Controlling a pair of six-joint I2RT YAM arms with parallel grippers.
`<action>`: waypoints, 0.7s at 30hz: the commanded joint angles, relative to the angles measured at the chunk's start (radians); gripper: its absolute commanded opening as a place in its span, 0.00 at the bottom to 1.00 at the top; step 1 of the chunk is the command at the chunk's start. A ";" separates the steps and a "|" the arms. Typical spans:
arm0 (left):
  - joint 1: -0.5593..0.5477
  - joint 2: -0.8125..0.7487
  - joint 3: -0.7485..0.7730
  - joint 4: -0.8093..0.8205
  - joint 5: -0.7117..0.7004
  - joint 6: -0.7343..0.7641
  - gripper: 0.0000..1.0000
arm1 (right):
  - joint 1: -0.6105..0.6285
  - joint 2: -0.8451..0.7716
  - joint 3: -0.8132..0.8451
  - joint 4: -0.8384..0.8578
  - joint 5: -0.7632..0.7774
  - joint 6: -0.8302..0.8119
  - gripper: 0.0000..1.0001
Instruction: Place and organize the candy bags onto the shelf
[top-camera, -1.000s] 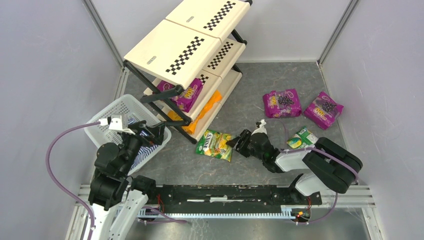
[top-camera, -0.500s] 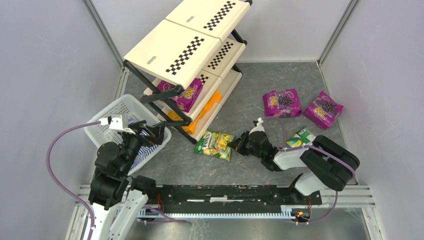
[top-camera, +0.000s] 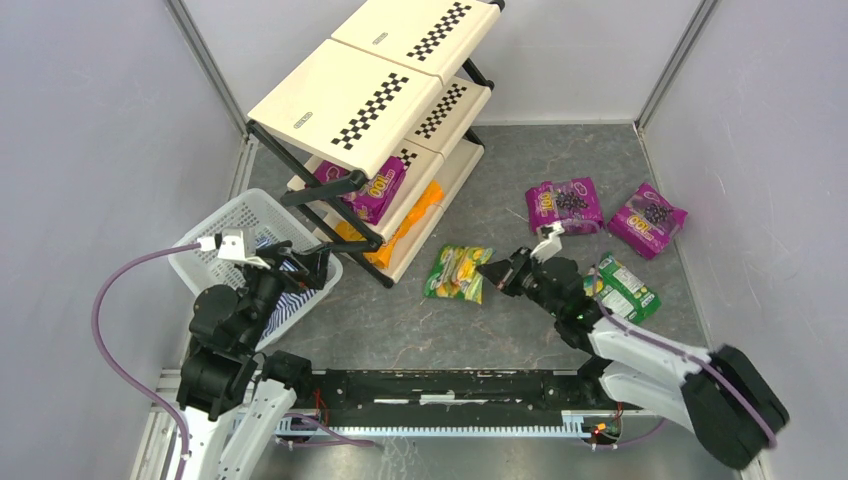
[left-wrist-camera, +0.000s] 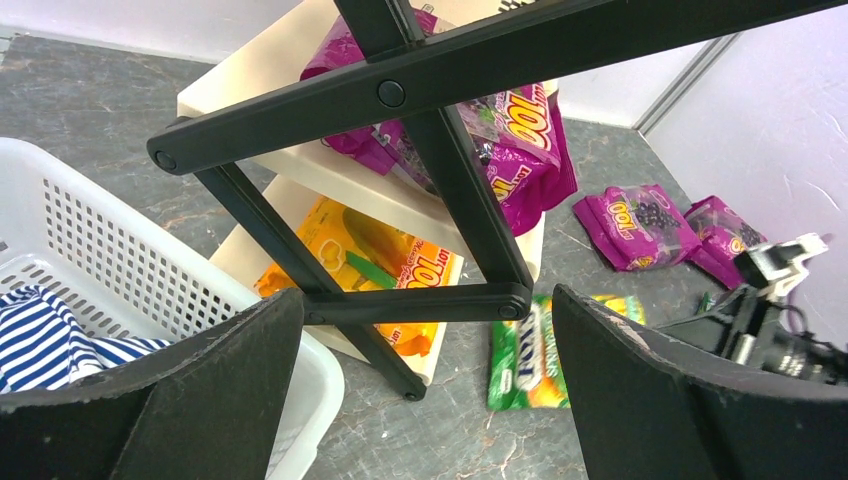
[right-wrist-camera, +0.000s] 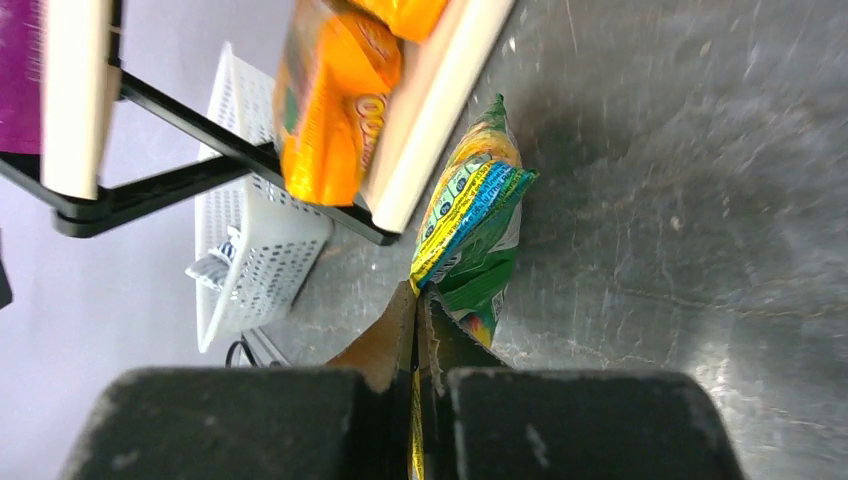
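My right gripper (top-camera: 497, 272) (right-wrist-camera: 418, 300) is shut on the edge of a green candy bag (top-camera: 458, 272) (right-wrist-camera: 480, 230), which hangs tilted just above the grey floor in front of the shelf (top-camera: 345, 105). On the shelf's middle tier lies a purple bag (top-camera: 375, 190) (left-wrist-camera: 510, 140), and on the bottom tier an orange bag (top-camera: 410, 225) (right-wrist-camera: 335, 110). Two purple bags (top-camera: 563, 206) (top-camera: 647, 218) and a second green bag (top-camera: 622, 285) lie on the floor to the right. My left gripper (top-camera: 310, 262) (left-wrist-camera: 425, 380) hovers open and empty by the shelf's black leg (left-wrist-camera: 430, 300).
A white mesh basket (top-camera: 225, 225) (left-wrist-camera: 100, 250) holding a blue-white striped cloth (top-camera: 290, 300) (left-wrist-camera: 50, 335) stands left of the shelf, under my left arm. Grey walls close in on both sides and at the back.
My right gripper closed on the green bag's edge, lifted it and carried it to the right and away from the arm bases. The left arm has not moved.
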 joint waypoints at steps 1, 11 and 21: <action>0.007 -0.018 -0.004 0.034 -0.018 0.058 1.00 | -0.060 -0.211 0.040 -0.147 0.009 -0.113 0.00; 0.007 -0.043 -0.004 0.031 -0.021 0.058 1.00 | -0.097 -0.352 0.529 -0.431 0.047 -0.295 0.00; 0.007 -0.043 -0.003 0.030 -0.028 0.056 1.00 | -0.097 -0.036 1.176 -0.379 -0.004 -0.278 0.00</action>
